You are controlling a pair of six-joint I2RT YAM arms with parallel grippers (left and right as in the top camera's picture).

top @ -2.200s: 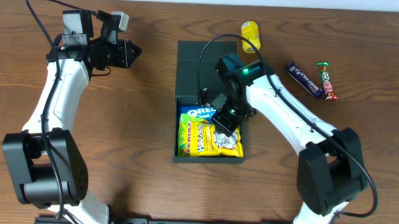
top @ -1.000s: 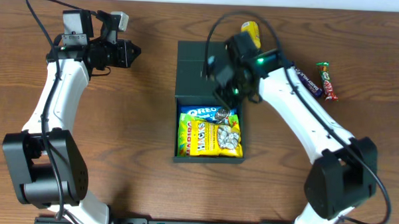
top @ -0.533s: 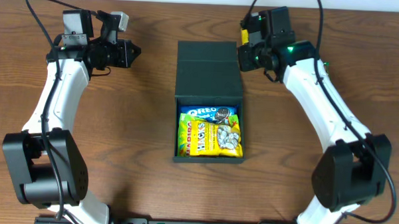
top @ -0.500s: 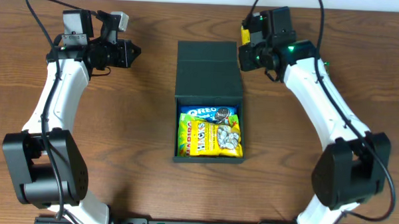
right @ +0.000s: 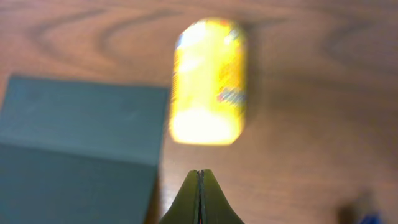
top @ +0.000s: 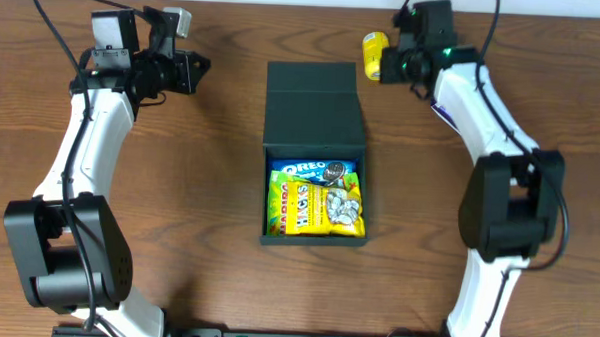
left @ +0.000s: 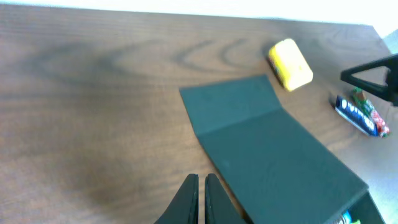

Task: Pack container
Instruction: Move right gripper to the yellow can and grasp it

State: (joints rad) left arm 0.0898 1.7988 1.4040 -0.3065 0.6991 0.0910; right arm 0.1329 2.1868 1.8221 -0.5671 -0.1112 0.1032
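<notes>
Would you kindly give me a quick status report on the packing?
Left pincer and right pincer shut, empty. Right hovers by yellow packet. Container open, snacks inside; nothing blocking it.

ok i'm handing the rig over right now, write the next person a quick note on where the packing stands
Left gripper: shut, empty, off to the left of the container.
Right gripper: shut, empty, pointing at the yellow packet beside the lid's far corner.
Container: mid-table, lid open.
Done: Oreo packet and yellow bag are inside.
Left: yellow packet, blue bar and red bar lie on the table; pack them, then probably close the lid.
</notes>
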